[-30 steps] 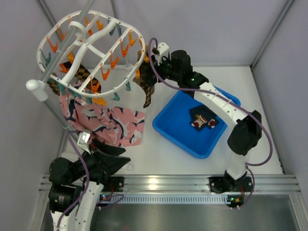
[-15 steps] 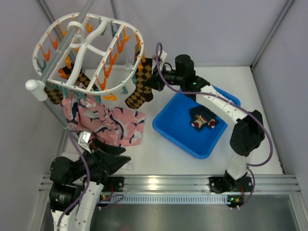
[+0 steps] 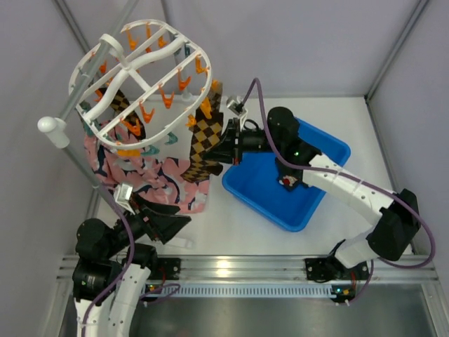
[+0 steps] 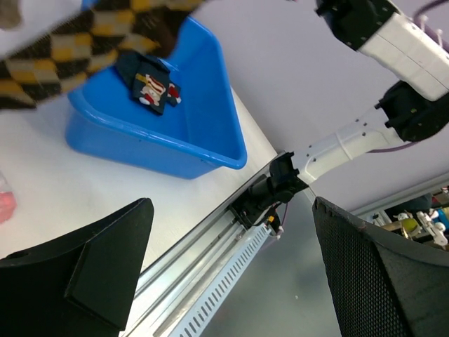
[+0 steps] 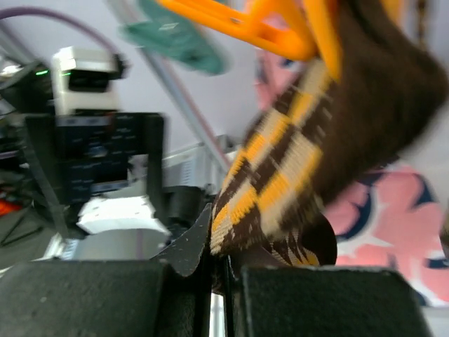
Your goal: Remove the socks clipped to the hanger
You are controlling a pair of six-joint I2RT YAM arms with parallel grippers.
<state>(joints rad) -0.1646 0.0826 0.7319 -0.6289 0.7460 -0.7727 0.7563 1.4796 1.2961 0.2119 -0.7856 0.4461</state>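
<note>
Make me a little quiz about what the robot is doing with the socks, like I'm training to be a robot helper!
1. True or false: the left gripper is holding a sock.
2. Pick one. What is the right gripper shut on? A) a pink sock B) the brown checkered sock C) an orange clip
3. Fill in the gap: one dark sock lies in the ____ bin.

Key: 1 false, it is open and holds nothing. 2 B. 3 blue.
</note>
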